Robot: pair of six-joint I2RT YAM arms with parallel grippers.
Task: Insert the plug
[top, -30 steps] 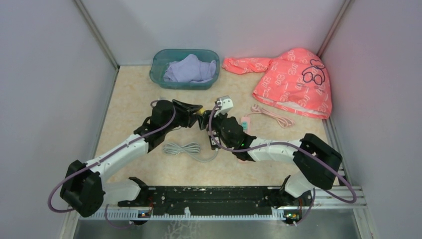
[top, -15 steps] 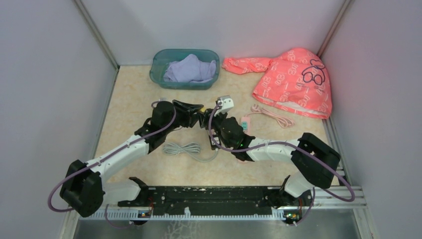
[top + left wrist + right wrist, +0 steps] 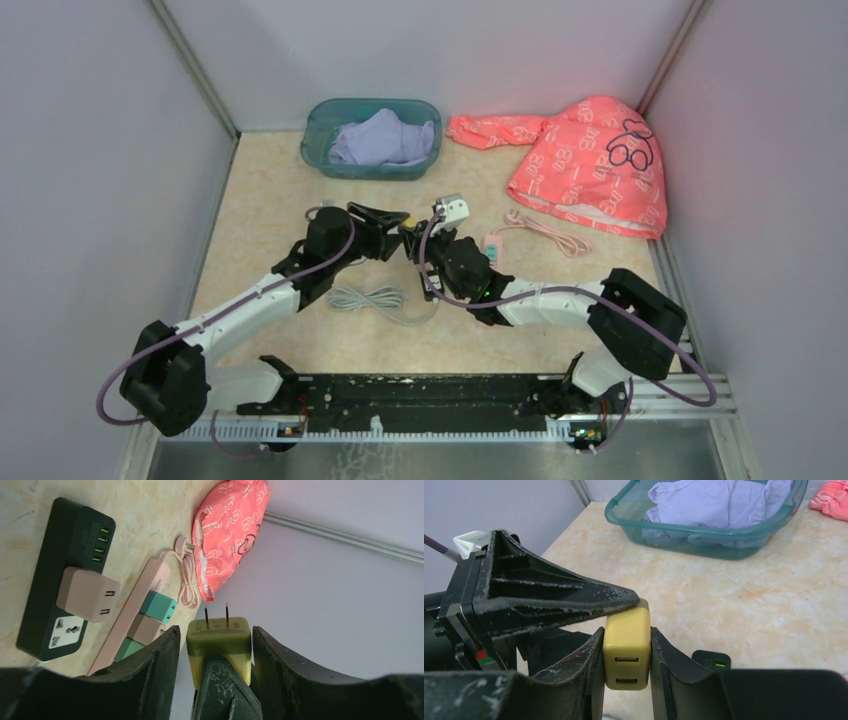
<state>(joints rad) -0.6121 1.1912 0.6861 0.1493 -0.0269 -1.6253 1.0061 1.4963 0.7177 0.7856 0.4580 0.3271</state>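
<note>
The left pincer (image 3: 215, 632) is released, its jaws standing just off either side of the yellow plug (image 3: 218, 639), whose prongs point to 12 o'clock. The right pincer (image 3: 626, 635) is clenched on the plug's flanks above the bench (image 3: 270, 190). It is probably taking over the plug to reach the black power strip (image 3: 65, 545), which lies at 10 o'clock from the plug in the left wrist view.

The left gripper (image 3: 397, 226) and the right gripper (image 3: 413, 246) meet over the middle of the tabletop (image 3: 268, 200). A green tub (image 3: 370, 172) with purple cloth (image 3: 385, 138) sits at the far edge. A pink jacket (image 3: 590, 165) lies in the far right corner, a pink cord (image 3: 548, 230) beside it. A grey cord (image 3: 365, 298) lies near the middle.
</note>
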